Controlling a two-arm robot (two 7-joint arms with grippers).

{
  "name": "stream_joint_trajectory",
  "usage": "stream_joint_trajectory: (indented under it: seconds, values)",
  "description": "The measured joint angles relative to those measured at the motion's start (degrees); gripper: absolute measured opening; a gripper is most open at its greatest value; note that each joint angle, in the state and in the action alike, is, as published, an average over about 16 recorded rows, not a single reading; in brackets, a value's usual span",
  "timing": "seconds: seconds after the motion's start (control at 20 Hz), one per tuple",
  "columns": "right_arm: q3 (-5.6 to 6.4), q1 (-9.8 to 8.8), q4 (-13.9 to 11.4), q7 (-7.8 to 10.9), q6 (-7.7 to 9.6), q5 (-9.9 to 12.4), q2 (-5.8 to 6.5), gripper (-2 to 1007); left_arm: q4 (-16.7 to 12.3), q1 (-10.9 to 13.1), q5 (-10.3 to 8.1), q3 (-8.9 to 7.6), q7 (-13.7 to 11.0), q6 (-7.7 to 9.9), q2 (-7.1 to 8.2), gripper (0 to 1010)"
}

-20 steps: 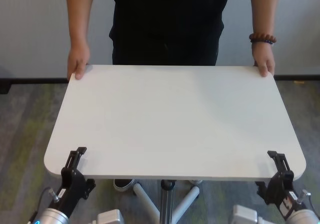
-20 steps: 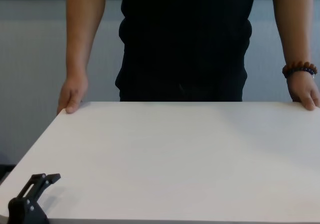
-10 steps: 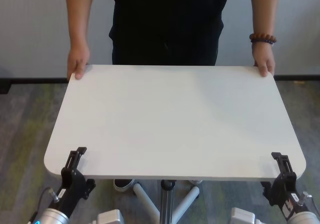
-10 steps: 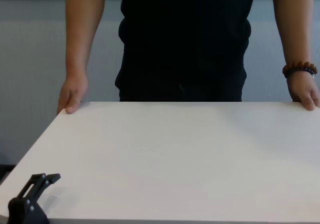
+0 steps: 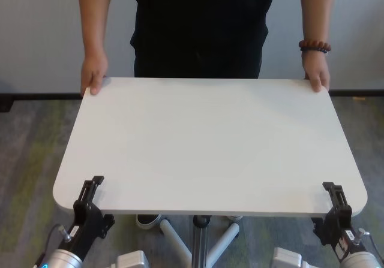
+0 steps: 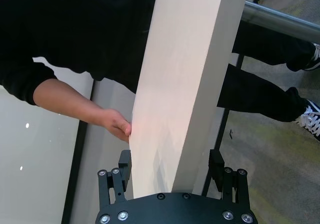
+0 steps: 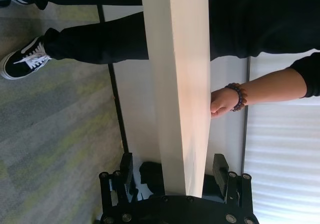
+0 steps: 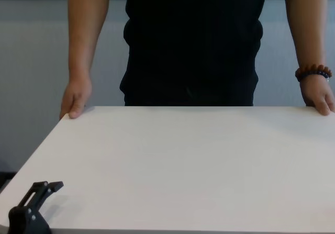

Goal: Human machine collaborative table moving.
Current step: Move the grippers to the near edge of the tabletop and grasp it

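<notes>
The white table (image 5: 210, 142) stands between me and the human (image 5: 201, 28), who wears a black shirt. The human's hands (image 5: 93, 76) rest on the two far corners, with a beaded bracelet (image 5: 314, 45) on one wrist. My left gripper (image 5: 93, 187) straddles the near edge at the near-left corner. The left wrist view shows it (image 6: 170, 166) open, with the tabletop (image 6: 185, 58) between its fingers and a gap on one side. My right gripper (image 5: 335, 193) straddles the near-right corner. It (image 7: 173, 166) is open around the tabletop's edge (image 7: 180, 58). The chest view shows only the left gripper (image 8: 44, 188).
The table's grey post and splayed base legs (image 5: 201, 232) stand under the near edge, between my arms. A sneaker (image 5: 147, 220) shows by the base. The floor is grey-green carpet (image 5: 30, 160), with a pale wall behind the human.
My right gripper shifted slightly along the near-right corner and came partly back. The table, the human's hands and my left gripper have not moved.
</notes>
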Motion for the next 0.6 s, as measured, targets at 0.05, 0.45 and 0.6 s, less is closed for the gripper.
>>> stream_joint_trajectory:
  seconds: [0.05,0.45,0.6]
  values:
    - [0.06,0.06,0.1,0.04,-0.04,-0.2,-0.14,1001,0.0,0.0,0.00,0.00,0.0,0.00,0.00,1001]
    - [0.92,0.09,0.6,0.03,-0.85,-0.7,-1.12,1001,0.0,0.0,0.00,0.00,0.0,0.00,0.00,1001]
    - [1.18,0.04,0.7,-0.03,-1.13,-0.7,-1.34,1001,0.0,0.0,0.00,0.00,0.0,0.00,0.00,1001]
